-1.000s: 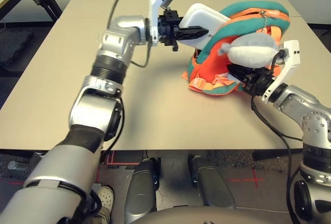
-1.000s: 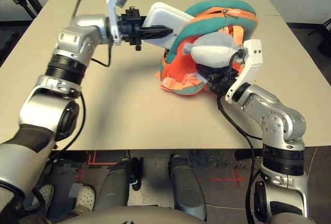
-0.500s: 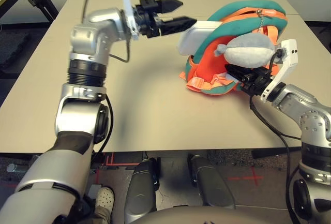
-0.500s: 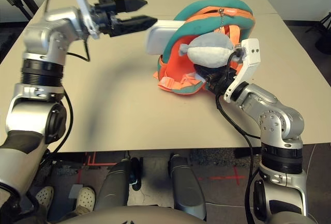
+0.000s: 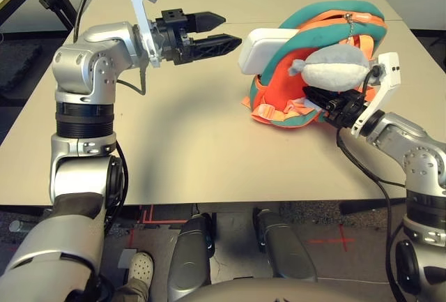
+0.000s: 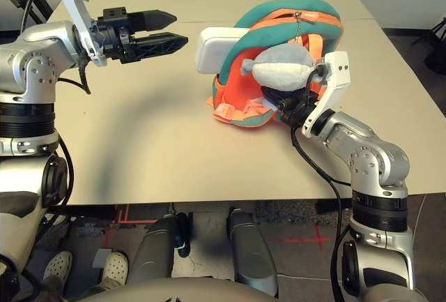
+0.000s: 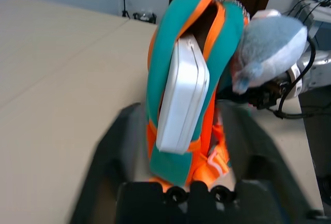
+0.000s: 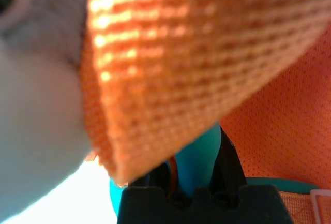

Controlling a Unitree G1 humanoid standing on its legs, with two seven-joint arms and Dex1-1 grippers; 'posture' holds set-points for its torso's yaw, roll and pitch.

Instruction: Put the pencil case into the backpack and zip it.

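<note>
On the beige table (image 5: 209, 148) (dark floor beyond), left fingers (image 5: 221, 28) gape empty; right fingers' (image 8: 227, 167) state unclear.

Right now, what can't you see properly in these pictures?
- How far the pencil case goes into the backpack: head views, the teal rim hides its far end.
- The right gripper's fingertips: head views, the plush toy and straps cover them; the right wrist view is filled by orange webbing.
- The lettering on the pencil case: left wrist view shows it edge-on.
- The left gripper's fingers: blurred in the left wrist view.
</note>
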